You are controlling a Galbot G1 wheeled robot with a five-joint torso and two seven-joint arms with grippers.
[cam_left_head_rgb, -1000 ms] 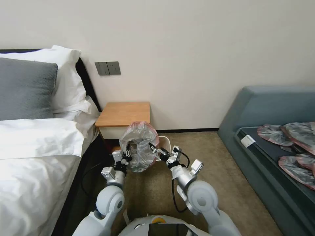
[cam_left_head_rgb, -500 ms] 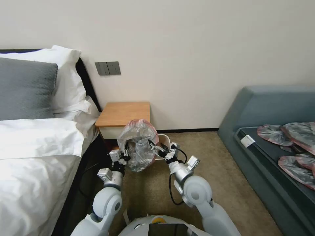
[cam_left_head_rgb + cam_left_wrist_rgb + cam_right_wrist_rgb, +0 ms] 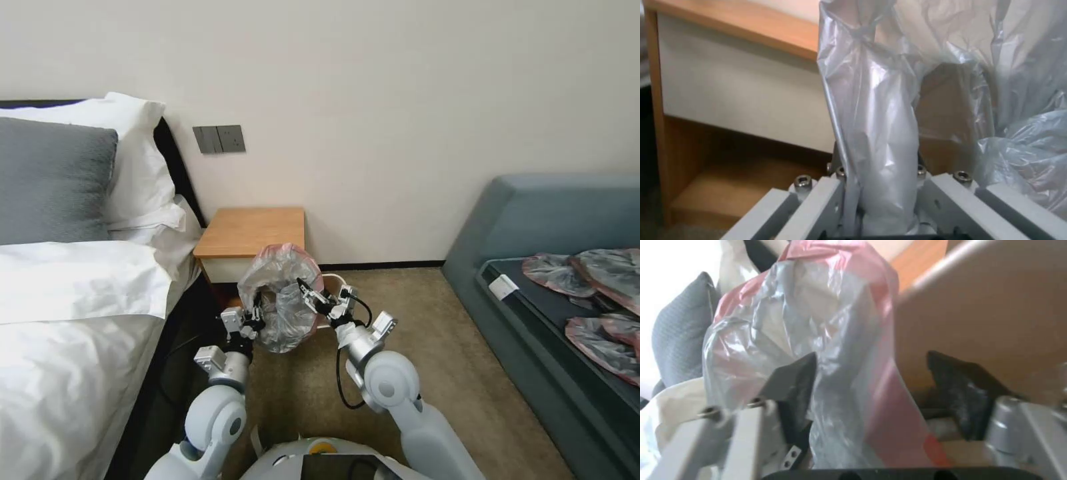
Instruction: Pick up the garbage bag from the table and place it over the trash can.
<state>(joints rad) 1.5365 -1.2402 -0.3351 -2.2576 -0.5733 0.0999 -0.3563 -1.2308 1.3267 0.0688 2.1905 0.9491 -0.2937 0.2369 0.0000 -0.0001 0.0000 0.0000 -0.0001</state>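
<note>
The garbage bag [image 3: 280, 297], crinkly grey plastic with a pinkish-red rim, hangs in the air just in front of the table [image 3: 253, 230], held by my left gripper only. My left gripper [image 3: 254, 317] is shut on a bunched fold of the garbage bag [image 3: 871, 116] at its left side. My right gripper [image 3: 305, 291] is at the bag's right side; its fingers [image 3: 789, 386] stand apart, open, with the pink rim [image 3: 889, 396] running between them. The beige wall of the trash can [image 3: 996, 313] lies close behind the right gripper. In the head view the bag and right arm cover the trash can.
A bed with white pillows [image 3: 67, 287] runs along the left, close to my left arm. At the right, a blue-grey sofa [image 3: 533, 220] holds a pile of flattened grey-pink bags [image 3: 587, 273]. Open carpet [image 3: 453, 347] lies between the sofa and me.
Both grippers and the bag have shifted slightly up and toward the table. The right arm's elbow has swung left. The left gripper's grip on the bag is unchanged.
</note>
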